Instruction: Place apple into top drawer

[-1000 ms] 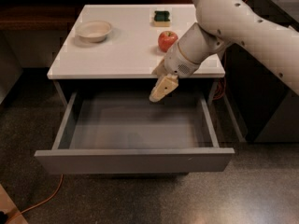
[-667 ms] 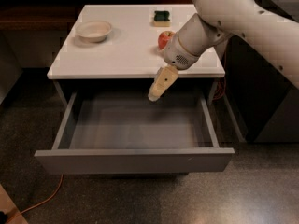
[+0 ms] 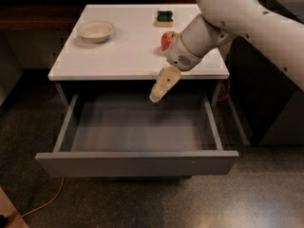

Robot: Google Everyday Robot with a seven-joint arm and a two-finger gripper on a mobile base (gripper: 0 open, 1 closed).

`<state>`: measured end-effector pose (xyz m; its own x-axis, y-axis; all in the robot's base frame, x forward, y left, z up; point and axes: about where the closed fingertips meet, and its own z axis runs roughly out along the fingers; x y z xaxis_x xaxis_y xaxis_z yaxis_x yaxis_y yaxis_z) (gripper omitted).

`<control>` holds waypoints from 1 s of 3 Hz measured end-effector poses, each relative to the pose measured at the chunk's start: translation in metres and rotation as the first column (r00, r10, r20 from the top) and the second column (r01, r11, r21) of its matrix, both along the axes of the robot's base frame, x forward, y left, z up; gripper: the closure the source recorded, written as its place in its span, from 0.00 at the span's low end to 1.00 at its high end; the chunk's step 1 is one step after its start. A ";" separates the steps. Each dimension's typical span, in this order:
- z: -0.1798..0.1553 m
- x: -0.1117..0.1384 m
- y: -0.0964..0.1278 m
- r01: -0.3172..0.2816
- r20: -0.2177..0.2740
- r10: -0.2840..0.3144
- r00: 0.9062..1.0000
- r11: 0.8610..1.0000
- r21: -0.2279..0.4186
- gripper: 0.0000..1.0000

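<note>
While the gripper [image 3: 160,85] has slid a little left above the open top drawer [image 3: 137,161], the apple [image 3: 166,39] stays on the white table [image 3: 121,56], not picked up yet. I cannot tell how open the gripper is; it holds nothing. The apple is round, with no long side, stem unseen.

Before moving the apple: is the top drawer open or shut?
Open: the top drawer is pulled out, grey interior showing. The gripper hangs over its back edge; the apple sits on the table.
</note>
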<state>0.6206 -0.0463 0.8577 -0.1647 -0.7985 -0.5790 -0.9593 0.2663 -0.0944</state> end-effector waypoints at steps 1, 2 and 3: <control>0.006 0.009 -0.016 0.106 -0.025 -0.105 0.994 0.993 0.057 0.00; 0.018 0.020 -0.032 0.198 -0.043 -0.195 0.980 0.974 0.111 0.00; 0.028 0.038 -0.043 0.262 -0.059 -0.256 0.965 0.952 0.158 0.00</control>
